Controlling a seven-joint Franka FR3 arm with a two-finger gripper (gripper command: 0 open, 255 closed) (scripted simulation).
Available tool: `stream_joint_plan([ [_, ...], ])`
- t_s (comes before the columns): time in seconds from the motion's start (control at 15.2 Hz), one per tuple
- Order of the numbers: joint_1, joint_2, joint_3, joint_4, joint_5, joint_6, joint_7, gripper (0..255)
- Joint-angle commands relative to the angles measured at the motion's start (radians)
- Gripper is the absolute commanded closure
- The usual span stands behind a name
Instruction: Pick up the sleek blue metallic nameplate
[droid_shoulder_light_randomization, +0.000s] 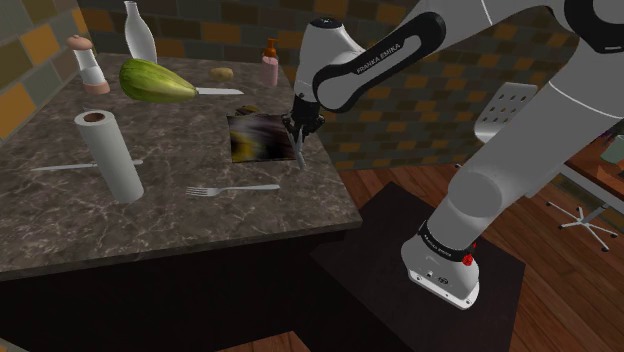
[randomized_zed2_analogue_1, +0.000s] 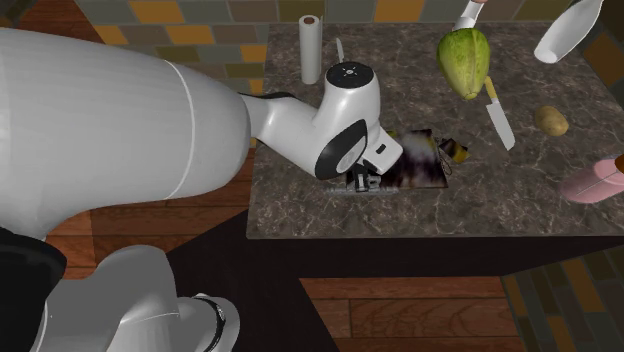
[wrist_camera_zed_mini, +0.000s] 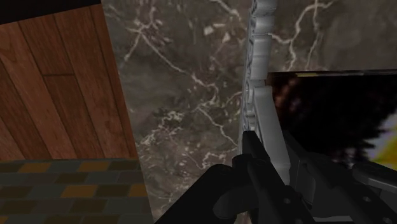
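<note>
The nameplate (droid_shoulder_light_randomization: 260, 137) is a narrow grey ridged strip beside a dark square plate with a yellow and purple sheen, lying near the counter's edge on the shoulder view's right. My black gripper (droid_shoulder_light_randomization: 298, 142) comes down on the strip, between the dark plate and the counter's rim. In the wrist view the gripper (wrist_camera_zed_mini: 280, 168) has its fingers (wrist_camera_zed_mini: 253, 159) at the grey ridged strip (wrist_camera_zed_mini: 259, 63), with the plate's dark face (wrist_camera_zed_mini: 331, 121) to one side. The second exterior view shows the dark plate partly hidden behind the arm's wrist, with the gripper (randomized_zed2_analogue_1: 362, 181) at its near edge.
On the marble counter (droid_shoulder_light_randomization: 180, 220) lie a fork (droid_shoulder_light_randomization: 232, 188), a paper towel roll (droid_shoulder_light_randomization: 112, 155), a green squash (droid_shoulder_light_randomization: 155, 80), a knife (droid_shoulder_light_randomization: 218, 91), a potato (droid_shoulder_light_randomization: 222, 73), bottles (droid_shoulder_light_randomization: 139, 32) and a pink bottle (droid_shoulder_light_randomization: 269, 62). The counter's edge drops to wooden floor (wrist_camera_zed_mini: 57, 89) just beside the gripper.
</note>
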Motion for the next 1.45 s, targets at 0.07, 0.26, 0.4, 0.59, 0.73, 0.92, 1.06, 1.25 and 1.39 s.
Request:
stream_joint_plan([
  [0.07,0.000,0.000,0.000,0.000,0.000,0.000,0.000,255],
  [0.26,0.000,0.000,0.000,0.000,0.000,0.000,-0.001,255],
  [0.4,0.003,-0.020,-0.003,0.010,0.016,-0.028,-0.015,255],
  [0.59,0.008,-0.048,-0.008,0.027,0.037,-0.070,-0.035,255],
  [0.73,0.012,-0.066,-0.011,0.039,0.049,-0.098,-0.046,255],
  [0.92,0.016,-0.090,-0.016,0.059,0.064,-0.141,-0.061,255],
  [1.06,0.018,-0.104,-0.019,0.074,0.073,-0.169,-0.070,255],
  [1.25,0.021,-0.124,-0.024,0.097,0.084,-0.211,-0.082,255],
  [1.39,0.021,-0.126,-0.024,0.098,0.084,-0.213,-0.083,255],
])
